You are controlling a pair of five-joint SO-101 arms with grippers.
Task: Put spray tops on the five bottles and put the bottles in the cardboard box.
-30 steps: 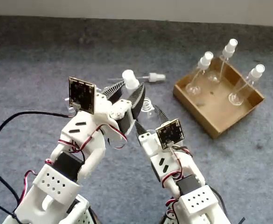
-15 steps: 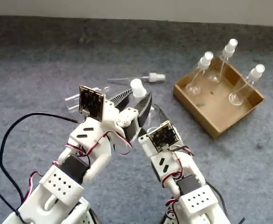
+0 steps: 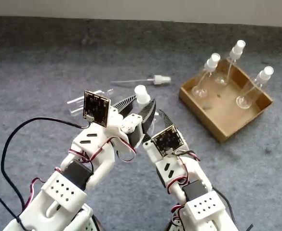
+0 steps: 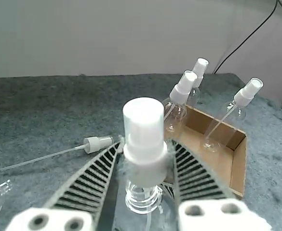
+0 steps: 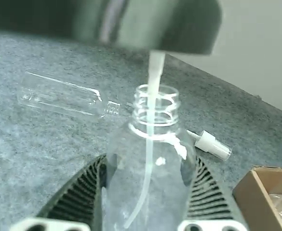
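A grey, fuzzy covering like short-pile carpet (image 3: 44, 62) spreads across the whole table, mottled with lighter and darker flecks and slightly uneven in texture. Along its far edge, seen from above, it meets a narrow band of pale, plain wall (image 3: 131, 8). From the left wrist view the same wall rises flat and off-white behind the grey surface, and the line where the two meet looks soft and woolly. A thin black cable (image 4: 247, 39) hangs against that wall, curving upward and out of view. In the right wrist view the grey pile shows close up, with the pale wall behind it.
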